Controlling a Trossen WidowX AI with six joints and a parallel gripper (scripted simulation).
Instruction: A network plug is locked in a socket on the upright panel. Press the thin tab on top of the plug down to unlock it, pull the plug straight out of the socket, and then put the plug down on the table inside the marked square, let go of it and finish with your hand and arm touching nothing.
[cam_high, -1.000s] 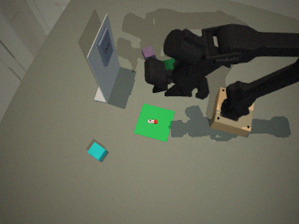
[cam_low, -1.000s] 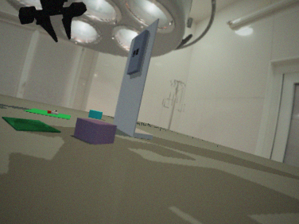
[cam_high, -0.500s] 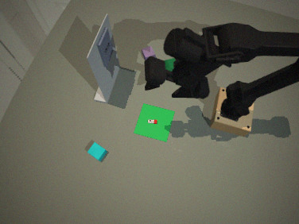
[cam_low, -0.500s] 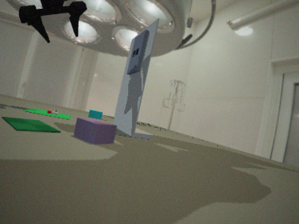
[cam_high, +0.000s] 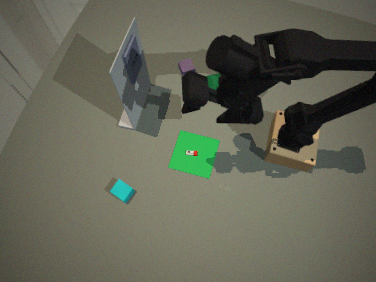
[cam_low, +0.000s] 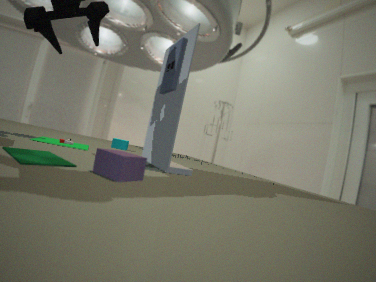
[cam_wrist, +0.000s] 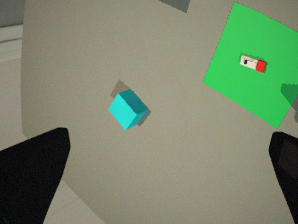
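Note:
The plug (cam_high: 191, 153) (cam_low: 66, 141) (cam_wrist: 253, 63), white with a red end, lies flat on the bright green square (cam_high: 186, 167) (cam_low: 80, 147) (cam_wrist: 225, 75), well inside its edges. The upright grey panel (cam_high: 118, 75) (cam_low: 162, 125) carries a raised socket block (cam_high: 133, 60) (cam_low: 170, 66) with dark openings and no plug in it. My gripper (cam_high: 202, 116) (cam_low: 79, 49) (cam_wrist: 172, 141) is wide open and empty. It hangs high above the table, clear of the plug, the square and the panel.
A cyan block (cam_high: 122, 190) (cam_low: 120, 144) (cam_wrist: 127, 110) stands on the table beyond the square. A purple block (cam_high: 186, 66) (cam_low: 120, 164) stands near the panel, beside a dark green patch (cam_high: 213, 81) (cam_low: 39, 157). A wooden box (cam_high: 292, 156) is below the arm.

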